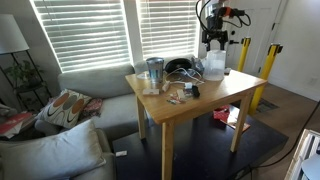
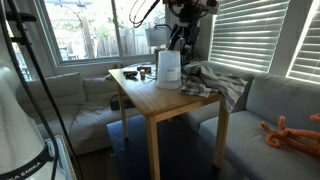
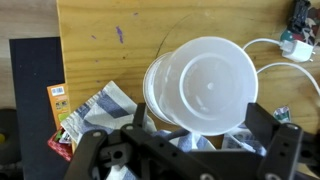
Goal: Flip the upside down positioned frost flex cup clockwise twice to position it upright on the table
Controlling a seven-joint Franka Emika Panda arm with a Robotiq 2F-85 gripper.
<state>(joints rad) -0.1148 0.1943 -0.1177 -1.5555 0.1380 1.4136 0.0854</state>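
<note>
The frost flex cup [image 1: 212, 66] is whitish and translucent and stands near the far corner of the light-wood table [image 1: 200, 100]. It looks wider at the bottom, so it seems to be upside down [image 2: 169, 68]. My gripper [image 1: 212, 42] hangs just above it, also seen in the other exterior view [image 2: 178, 35]. In the wrist view the cup [image 3: 205, 80] fills the space between my two black fingers [image 3: 203, 125]. The fingers are spread wide on either side of it, and I see no firm contact.
A grey-tinted tumbler [image 1: 153, 70] stands at the opposite corner, with a black cabled object [image 1: 178, 66] and small items [image 1: 180, 93] between it and the cup. A white charger cable [image 3: 290, 45] lies close by. A striped cloth [image 2: 205, 80] hangs at the table edge. A sofa [image 2: 270, 100] borders the table.
</note>
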